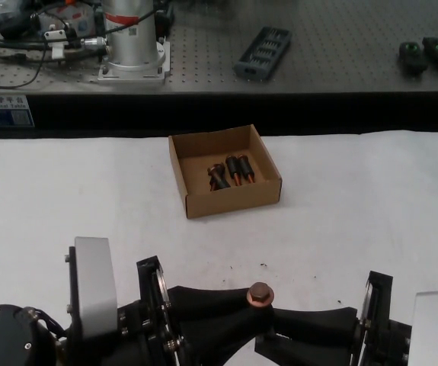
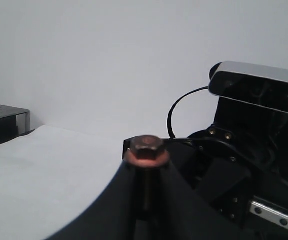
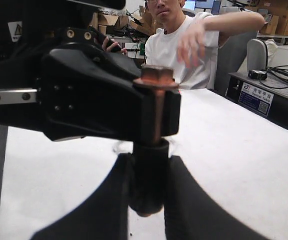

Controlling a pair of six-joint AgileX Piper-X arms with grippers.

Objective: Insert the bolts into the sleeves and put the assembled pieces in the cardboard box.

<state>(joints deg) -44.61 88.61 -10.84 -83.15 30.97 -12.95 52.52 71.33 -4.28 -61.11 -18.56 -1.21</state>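
A bolt with a copper hex head (image 1: 260, 294) is held upright in the air, well above the white table, between my two grippers. My left gripper (image 1: 247, 314) comes in from the left and is shut on the bolt's shaft (image 2: 144, 186), just under the head (image 2: 145, 150). My right gripper (image 3: 147, 176) is shut on a black sleeve (image 3: 148, 165) directly below. The bolt's shaft (image 3: 158, 117) runs down into the sleeve's top. The cardboard box (image 1: 234, 200) sits open at mid-table with four assembled pieces (image 1: 234, 171) lying inside.
White covering (image 1: 371, 206) spreads over the table around the box. Behind it runs a dark perforated bench with a metal post base (image 1: 131, 46), a black ribbed tray (image 1: 263, 50) and two black parts (image 1: 426, 55). Cables lie at the far left.
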